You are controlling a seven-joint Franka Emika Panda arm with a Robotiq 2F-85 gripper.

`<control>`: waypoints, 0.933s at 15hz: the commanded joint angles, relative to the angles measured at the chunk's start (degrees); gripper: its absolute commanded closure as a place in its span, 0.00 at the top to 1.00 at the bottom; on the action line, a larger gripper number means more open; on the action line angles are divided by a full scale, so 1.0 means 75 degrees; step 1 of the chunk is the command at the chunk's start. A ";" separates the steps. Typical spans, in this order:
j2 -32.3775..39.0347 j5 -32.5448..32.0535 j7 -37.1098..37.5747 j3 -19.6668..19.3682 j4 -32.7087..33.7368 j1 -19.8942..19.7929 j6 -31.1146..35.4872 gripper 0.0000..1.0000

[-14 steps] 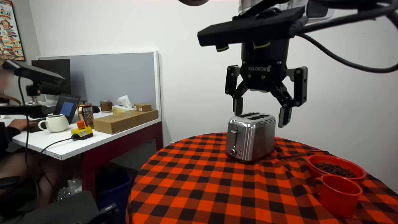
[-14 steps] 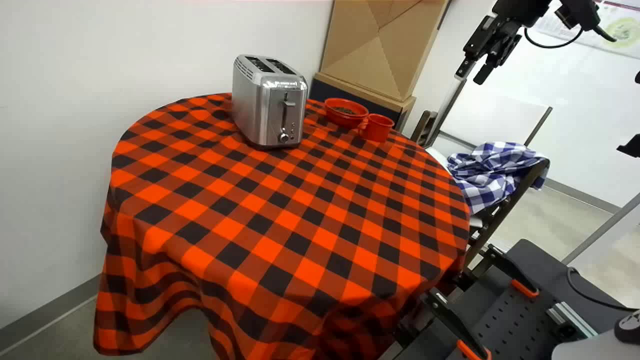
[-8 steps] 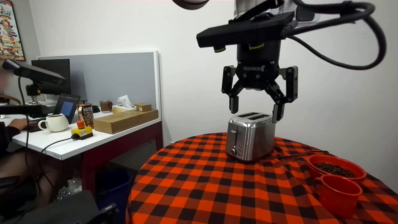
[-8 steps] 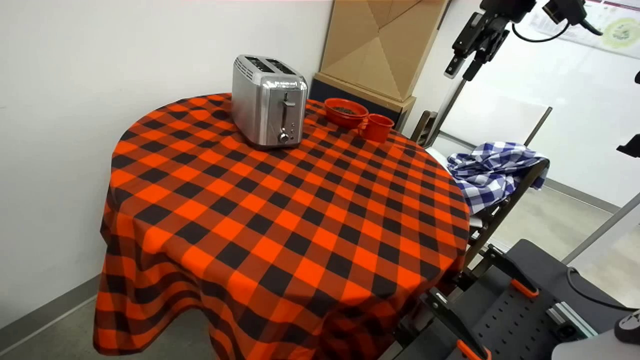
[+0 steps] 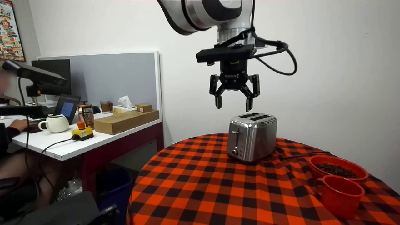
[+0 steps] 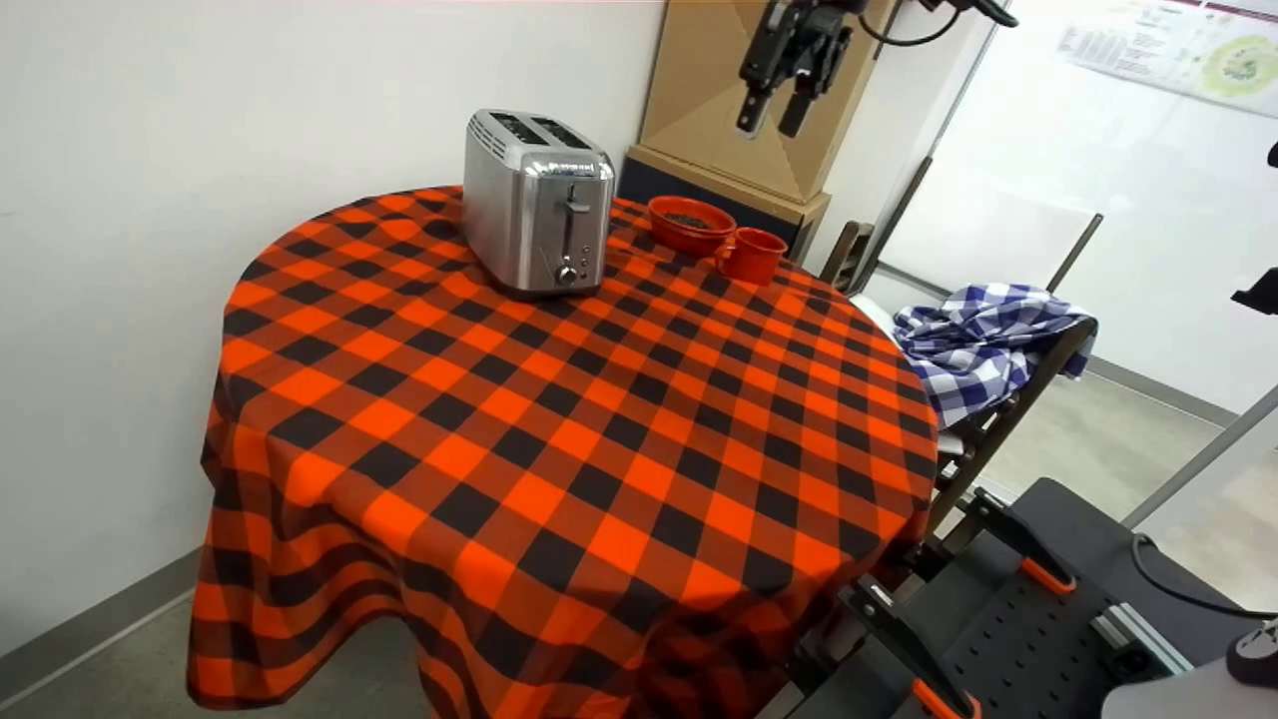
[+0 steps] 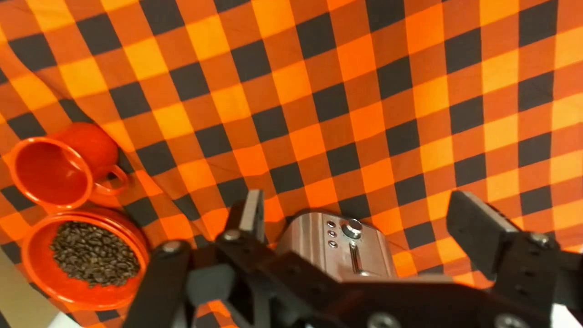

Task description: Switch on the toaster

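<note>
A Robotiq gripper (image 5: 233,107) hangs higher than a silver toaster (image 5: 252,140) and apart from it, its fingers (image 5: 218,101) spread wide with nothing between them. The toaster stands upright on a checked tablecloth (image 5: 187,187), its control end (image 6: 562,225) turned toward the cloth's middle, presumably so the arm (image 5: 203,14) can reach the lever (image 6: 577,207). That lever appears raised, though the gripper covers part of it in the wrist view, suggesting the push down is yet to come. Narrowed fingers would probably suit so small a lever better.
</note>
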 commanded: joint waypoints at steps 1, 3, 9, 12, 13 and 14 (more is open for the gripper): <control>0.1325 -0.0130 0.0651 0.0336 0.1237 0.0093 -0.0018 1.00; 0.1926 -0.0085 0.0911 0.0463 0.1731 0.0116 -0.0083 0.96; 0.3353 -0.0125 0.1325 0.0661 0.2781 0.0217 -0.0004 0.46; 0.3726 -0.0105 0.1597 0.0709 0.3056 0.0331 0.0379 0.23; 0.3799 -0.0157 0.1690 0.0699 0.3095 0.0386 0.0595 0.17; 0.3855 -0.0262 0.1798 0.0661 0.3090 0.0459 0.0922 0.08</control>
